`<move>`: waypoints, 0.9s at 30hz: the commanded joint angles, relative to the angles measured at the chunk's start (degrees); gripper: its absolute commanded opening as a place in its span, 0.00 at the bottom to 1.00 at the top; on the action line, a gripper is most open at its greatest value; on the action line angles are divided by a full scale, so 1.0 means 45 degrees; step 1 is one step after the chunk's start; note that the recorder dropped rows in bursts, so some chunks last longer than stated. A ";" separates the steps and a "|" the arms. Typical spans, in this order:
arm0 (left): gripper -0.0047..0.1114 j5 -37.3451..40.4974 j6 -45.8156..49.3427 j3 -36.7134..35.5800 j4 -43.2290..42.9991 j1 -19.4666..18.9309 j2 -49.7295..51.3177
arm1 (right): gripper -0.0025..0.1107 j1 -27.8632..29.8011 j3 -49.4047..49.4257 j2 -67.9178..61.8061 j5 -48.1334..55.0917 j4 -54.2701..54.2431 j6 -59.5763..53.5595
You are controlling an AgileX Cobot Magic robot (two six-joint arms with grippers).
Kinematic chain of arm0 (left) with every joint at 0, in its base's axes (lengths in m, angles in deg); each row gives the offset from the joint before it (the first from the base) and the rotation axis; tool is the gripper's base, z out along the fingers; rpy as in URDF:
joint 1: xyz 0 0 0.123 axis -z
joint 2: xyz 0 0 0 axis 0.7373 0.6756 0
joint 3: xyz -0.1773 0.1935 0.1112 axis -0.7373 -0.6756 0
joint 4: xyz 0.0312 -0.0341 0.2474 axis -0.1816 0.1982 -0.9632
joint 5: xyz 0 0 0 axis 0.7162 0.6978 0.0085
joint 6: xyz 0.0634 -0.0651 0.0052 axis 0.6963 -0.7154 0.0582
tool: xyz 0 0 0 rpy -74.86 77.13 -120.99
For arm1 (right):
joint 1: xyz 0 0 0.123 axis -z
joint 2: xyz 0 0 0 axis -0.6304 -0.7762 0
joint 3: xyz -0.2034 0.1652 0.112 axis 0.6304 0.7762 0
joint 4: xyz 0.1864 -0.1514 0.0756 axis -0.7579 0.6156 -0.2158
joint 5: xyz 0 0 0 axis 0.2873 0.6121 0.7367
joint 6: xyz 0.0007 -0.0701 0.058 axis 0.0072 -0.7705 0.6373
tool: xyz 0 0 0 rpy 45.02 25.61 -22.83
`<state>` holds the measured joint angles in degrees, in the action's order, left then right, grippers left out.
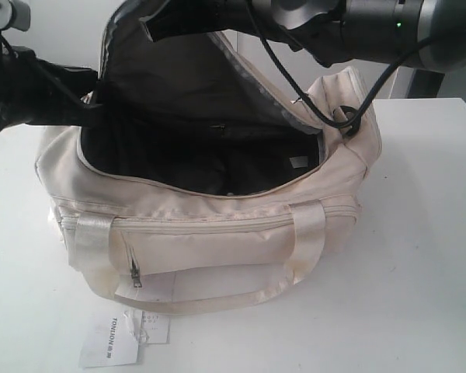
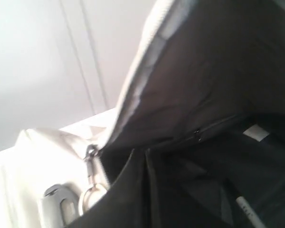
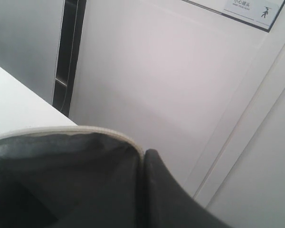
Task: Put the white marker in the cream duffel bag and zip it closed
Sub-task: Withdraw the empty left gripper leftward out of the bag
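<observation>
Neither hand's fingertips show clearly. The left hand (image 1: 84, 109), black and blurred, ends at the left rim of the bag (image 1: 217, 233). It is closed, but whether it pinches the rim or the zip cannot be made out, and its own camera shows the fingers only as a dark blur. The right hand (image 1: 159, 27), reaching across from the right and cut off by the top edge, is closed on the raised upper side of the bag, holding it up so the mouth gapes. The bag sits unzipped on the white table (image 1: 419, 272), its right end crossed by a black cable (image 1: 295, 85). Inside, the black lining (image 1: 186, 148) swallows most detail. The marker (image 2: 245, 210) lies in the bottom, with only a slim white stretch of it seen at the edge of the left wrist view. A small white label (image 1: 297, 162) is sewn to the inner wall. The shell is cream fabric with glossy satin straps (image 1: 307, 229) and a zipped front pocket (image 1: 210, 227). A paper hangtag (image 1: 113, 342) lies flat on the table in front, its print mostly too small to read.
</observation>
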<state>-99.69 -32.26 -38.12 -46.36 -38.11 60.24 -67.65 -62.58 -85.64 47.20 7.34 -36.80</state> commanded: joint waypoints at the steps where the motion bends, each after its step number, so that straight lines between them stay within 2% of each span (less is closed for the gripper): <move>1: 0.04 0.1897 -0.0301 -0.0045 -0.0249 -0.0048 -0.0911 | 0.02 0.0144 0.0034 0.0268 -0.0371 -0.0031 0.0017; 5: 0.04 0.5147 -0.0029 0.0478 -0.0589 -0.0048 -0.1212 | 0.02 0.0144 0.0034 0.0268 -0.0371 -0.0031 0.0017; 10: 0.04 1.0190 0.2327 0.1372 -0.1033 -0.0048 -0.1185 | 0.02 0.0144 0.0034 0.0268 -0.0371 -0.0031 0.0260; 14: 0.04 1.3101 0.2623 0.1573 -0.0671 -0.0048 -0.1185 | 0.02 0.0144 0.0034 0.0268 -0.0371 -0.0031 0.0284; 18: 0.04 1.4387 0.3424 0.1573 0.2626 -0.0048 -0.1185 | 0.02 0.0144 0.0034 0.0268 -0.0371 -0.0031 0.0284; 24: 0.04 1.4118 0.8341 0.1701 0.9053 -0.0048 -0.1210 | 0.02 0.0144 0.0034 0.0268 -0.0371 -0.0031 0.0284; 27: 0.04 1.4572 1.0824 0.1845 1.1268 -0.0048 -0.1210 | 0.02 0.0144 0.0034 0.0268 -0.0371 -0.0031 0.0284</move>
<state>-36.32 6.81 -30.61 -5.50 -38.11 55.38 -67.65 -62.58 -85.64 47.20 7.34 -35.99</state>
